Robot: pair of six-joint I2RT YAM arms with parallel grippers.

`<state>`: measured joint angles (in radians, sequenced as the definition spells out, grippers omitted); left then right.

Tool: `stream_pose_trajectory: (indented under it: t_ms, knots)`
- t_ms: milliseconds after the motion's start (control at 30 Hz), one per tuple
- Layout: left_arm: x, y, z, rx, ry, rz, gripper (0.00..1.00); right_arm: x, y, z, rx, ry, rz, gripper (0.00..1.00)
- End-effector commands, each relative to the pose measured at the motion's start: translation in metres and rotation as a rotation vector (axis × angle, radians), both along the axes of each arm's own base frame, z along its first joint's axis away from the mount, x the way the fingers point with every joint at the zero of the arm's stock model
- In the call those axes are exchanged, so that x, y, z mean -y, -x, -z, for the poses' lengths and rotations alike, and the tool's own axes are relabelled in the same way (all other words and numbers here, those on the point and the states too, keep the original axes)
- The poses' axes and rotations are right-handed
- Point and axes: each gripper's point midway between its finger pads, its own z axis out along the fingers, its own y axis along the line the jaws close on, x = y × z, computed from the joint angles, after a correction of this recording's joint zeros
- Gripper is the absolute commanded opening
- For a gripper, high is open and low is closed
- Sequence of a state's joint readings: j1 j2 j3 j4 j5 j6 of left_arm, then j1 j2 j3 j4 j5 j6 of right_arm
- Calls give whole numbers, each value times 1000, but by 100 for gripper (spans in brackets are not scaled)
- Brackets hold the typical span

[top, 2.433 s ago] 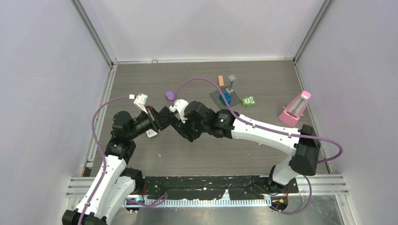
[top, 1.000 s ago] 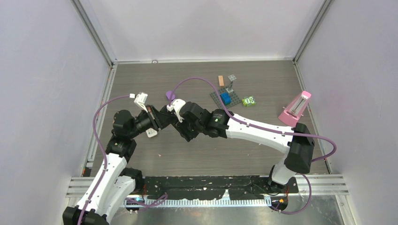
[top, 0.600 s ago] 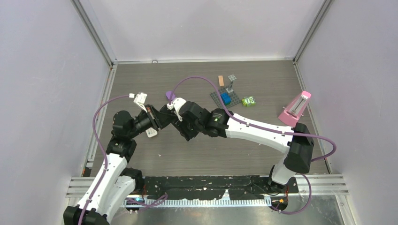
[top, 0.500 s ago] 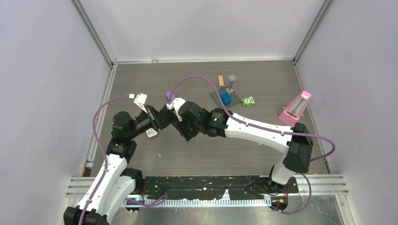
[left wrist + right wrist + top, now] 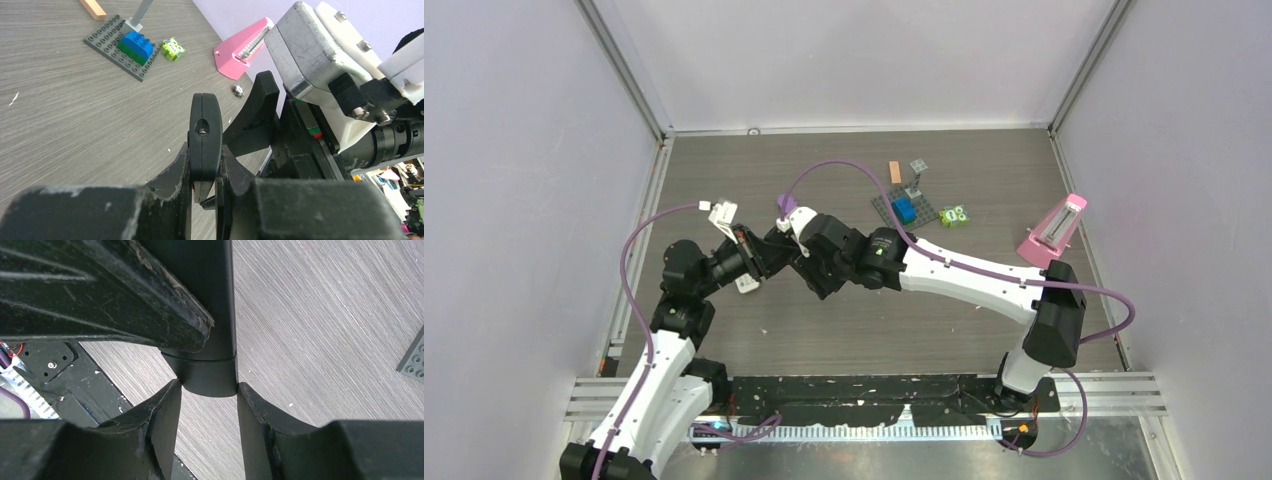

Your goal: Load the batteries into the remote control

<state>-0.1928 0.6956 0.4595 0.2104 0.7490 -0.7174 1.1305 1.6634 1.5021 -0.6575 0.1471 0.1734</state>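
Note:
The black remote control (image 5: 205,130) is held edge-on above the table, with my left gripper (image 5: 205,161) shut on its flat sides. My right gripper (image 5: 208,390) meets it from the other side, its two fingertips pressed against the narrow rounded end of the remote control (image 5: 210,376). In the top view both grippers, left (image 5: 774,252) and right (image 5: 802,264), meet left of the table's middle, and the remote is mostly hidden between them. One small dark battery (image 5: 237,90) with a silvery end lies on the table near the pink metronome.
A grey brick plate (image 5: 902,210) with a blue block, a green block (image 5: 954,215) and an orange piece (image 5: 895,172) lie at the back. The pink metronome (image 5: 1054,232) stands at right. A purple item (image 5: 786,203) and a small white part (image 5: 746,284) lie close to the grippers.
The right arm has crept slightly left toward the left gripper. Both grips on the remote look the same as before.

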Motion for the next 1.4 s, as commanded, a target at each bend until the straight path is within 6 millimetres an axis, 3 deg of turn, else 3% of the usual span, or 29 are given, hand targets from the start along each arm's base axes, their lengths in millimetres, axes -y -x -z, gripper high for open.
stream_pose_trajectory:
  t_ms: [0, 500, 733, 933, 1133, 1167, 1267, 1367]
  knots:
    - [14, 28, -11, -4, 47, 158, 0, -27, -32, -50, 105, -184, 106, 48]
    - [18, 27, -1, -39, 39, 170, 0, -29, -41, -77, 144, -313, 167, 52]
    - [16, 21, -2, -54, 43, 129, 0, -30, -43, -74, 136, -303, 170, 57]
    - [0, -1, 1, -89, 20, -42, 0, -14, -40, -73, 135, -297, 183, 73]
    - [-20, -18, -4, -129, 28, -191, 0, 17, -24, -74, 114, -318, 154, 85]
    - [-21, -20, -8, -133, 33, -204, 0, 23, -21, -85, 117, -351, 148, 88]
    - [-24, -23, -12, -177, 56, -234, 0, 35, -17, -91, 96, -419, 158, 92]
    - [-24, -28, -18, -249, 122, -261, 0, 50, -25, -104, 62, -530, 244, 94]
